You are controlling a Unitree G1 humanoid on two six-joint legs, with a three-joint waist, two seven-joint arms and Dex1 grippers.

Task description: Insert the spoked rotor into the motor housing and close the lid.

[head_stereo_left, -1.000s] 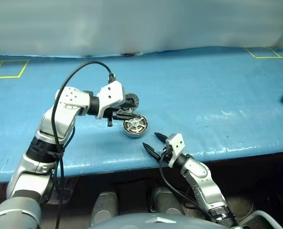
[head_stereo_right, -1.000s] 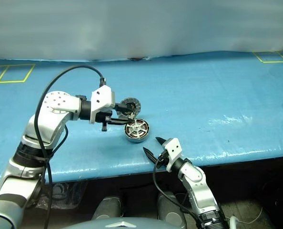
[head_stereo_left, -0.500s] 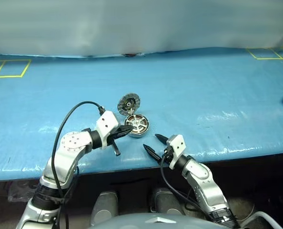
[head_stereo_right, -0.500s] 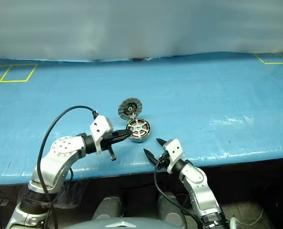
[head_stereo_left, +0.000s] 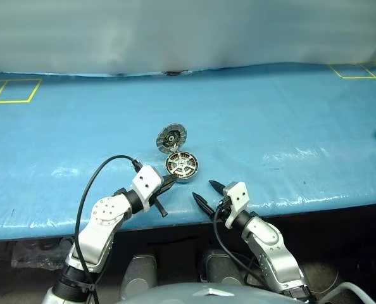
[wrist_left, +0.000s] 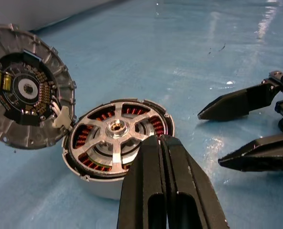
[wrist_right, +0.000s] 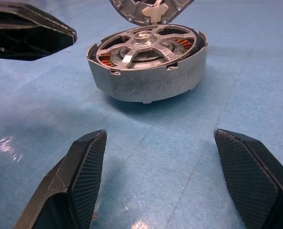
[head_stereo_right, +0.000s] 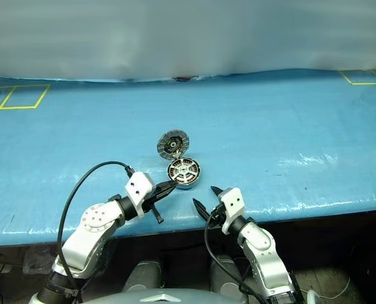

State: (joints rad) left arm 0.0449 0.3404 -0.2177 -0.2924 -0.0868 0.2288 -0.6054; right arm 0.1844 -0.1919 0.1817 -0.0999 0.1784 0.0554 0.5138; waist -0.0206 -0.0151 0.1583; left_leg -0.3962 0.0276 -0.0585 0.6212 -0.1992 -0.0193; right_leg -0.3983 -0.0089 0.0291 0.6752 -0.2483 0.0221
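Rotor insertion appears complete. Head views: motor housing stands on the blue tabletop, lid tilted open behind it. Left wrist view: spoked rotor sits inside the windings; left gripper is closed and empty at the housing's rim. Right wrist view: right gripper is spread wide, empty, near the housing. Lid closure remains.

Silver jointed arms, white wrist blocks, looping black cables, tapered black fingers with ribbed pads.
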